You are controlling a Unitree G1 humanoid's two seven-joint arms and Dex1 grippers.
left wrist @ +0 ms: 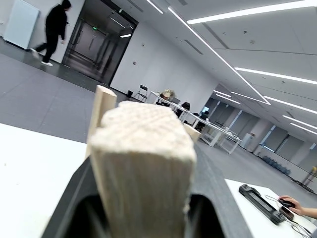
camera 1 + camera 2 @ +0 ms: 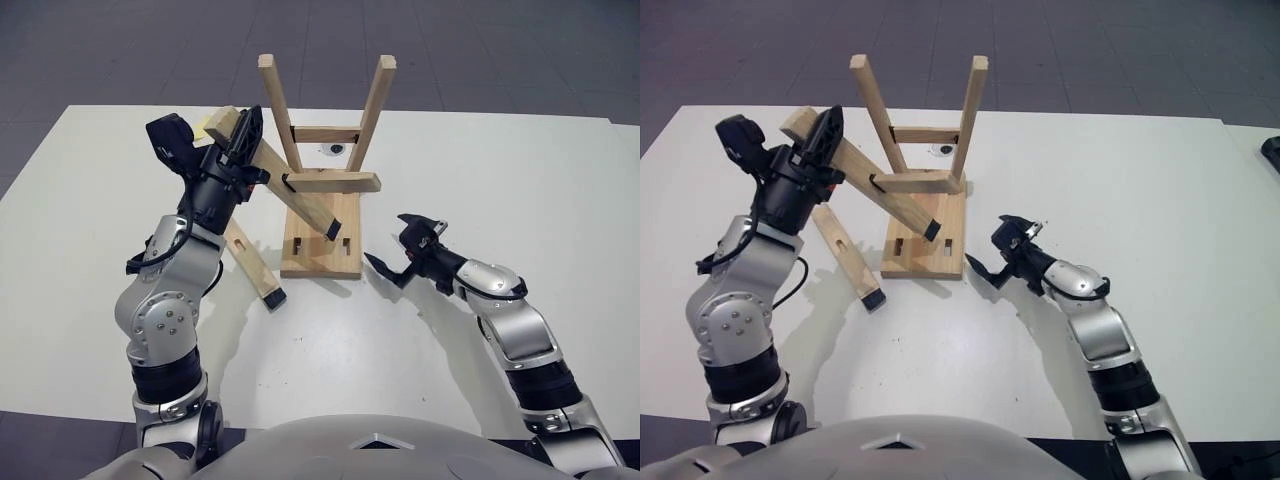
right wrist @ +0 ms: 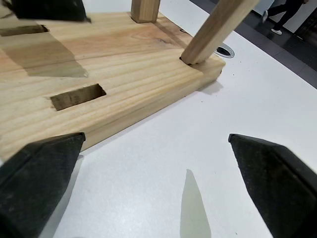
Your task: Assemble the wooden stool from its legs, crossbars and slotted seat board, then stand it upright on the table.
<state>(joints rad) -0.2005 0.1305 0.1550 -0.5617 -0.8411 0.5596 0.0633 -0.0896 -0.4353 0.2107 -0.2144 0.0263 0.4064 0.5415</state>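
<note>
The slotted seat board lies flat on the white table. Two legs stand up from its far end, with a crossbar between them. A second crossbar sits lower, in front of them. My left gripper is shut on the upper end of a third leg, which is held tilted, its black-tipped foot over the board. That leg's end grain shows between the fingers. A fourth leg lies on the table left of the board. My right gripper is open just off the board's near right corner.
A small round grommet sits in the table behind the stool. Something yellow lies behind the left gripper. A dark object sits off the table's far right edge. Open table surface lies on the right and near sides.
</note>
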